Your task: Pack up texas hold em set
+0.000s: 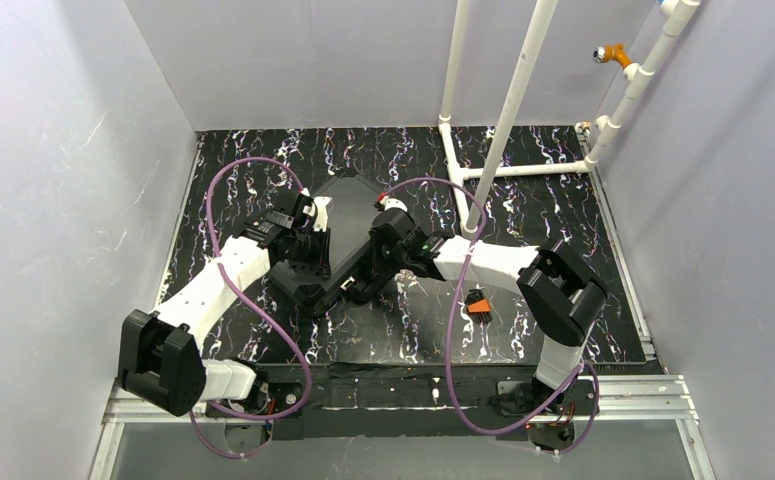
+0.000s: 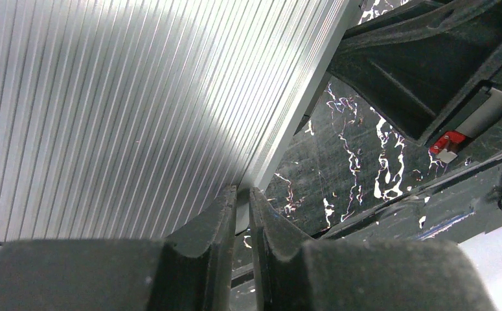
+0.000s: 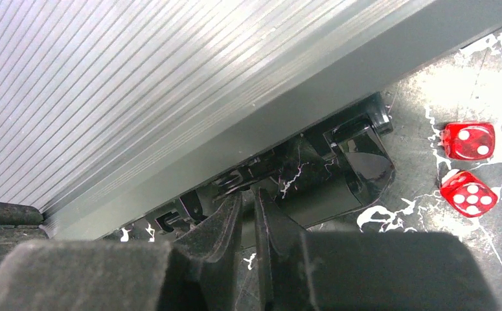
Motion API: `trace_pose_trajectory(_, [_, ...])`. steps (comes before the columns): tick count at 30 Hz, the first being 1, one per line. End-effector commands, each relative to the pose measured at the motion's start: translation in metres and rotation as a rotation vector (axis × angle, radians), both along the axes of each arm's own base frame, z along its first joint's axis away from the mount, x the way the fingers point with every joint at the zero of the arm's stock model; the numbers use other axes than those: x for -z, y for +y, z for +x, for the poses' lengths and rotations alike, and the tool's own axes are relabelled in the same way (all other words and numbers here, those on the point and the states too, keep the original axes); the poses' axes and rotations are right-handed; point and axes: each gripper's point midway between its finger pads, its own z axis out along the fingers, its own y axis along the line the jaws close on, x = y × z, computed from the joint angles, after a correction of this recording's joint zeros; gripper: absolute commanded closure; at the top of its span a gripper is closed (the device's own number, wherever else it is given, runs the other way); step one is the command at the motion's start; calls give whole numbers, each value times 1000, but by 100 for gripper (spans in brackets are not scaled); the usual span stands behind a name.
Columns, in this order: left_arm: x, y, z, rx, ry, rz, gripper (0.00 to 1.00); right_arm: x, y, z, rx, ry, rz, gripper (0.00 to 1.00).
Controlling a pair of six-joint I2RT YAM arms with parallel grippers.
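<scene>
Closed case (image 1: 338,235) between my left gripper (image 2: 241,214) and right gripper (image 3: 248,214) — latching looks like what is left.

My left jaws are drawn together, with no grip that I can make out. The corner of the case's ribbed lid sits right at their tips, and the rest of the lid spreads up and to the left of them. The case lies with its lid down, and nothing of its contents shows. My right jaws stand a thin slit apart, tips just short of a black latch (image 3: 358,168) on the case's edge; whether they pinch anything I cannot tell. Off to the right of those fingers two red dice (image 3: 468,139) sit on the marbled table (image 3: 488,71), apart from the case — if they belong to the set, they have yet to go in.
</scene>
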Motion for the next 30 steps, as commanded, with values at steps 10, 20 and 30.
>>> trace_pose_trajectory(10, [48,23,-54,25,268,141,88,-107,48,49,11,-233,229,77])
trace_pose_trajectory(20, [49,23,-55,25,275,140,88,-121,50,51,1,-256,248,76])
trace_pose_trajectory(30, [50,22,-55,27,283,139,88,-129,7,49,77,-294,186,76])
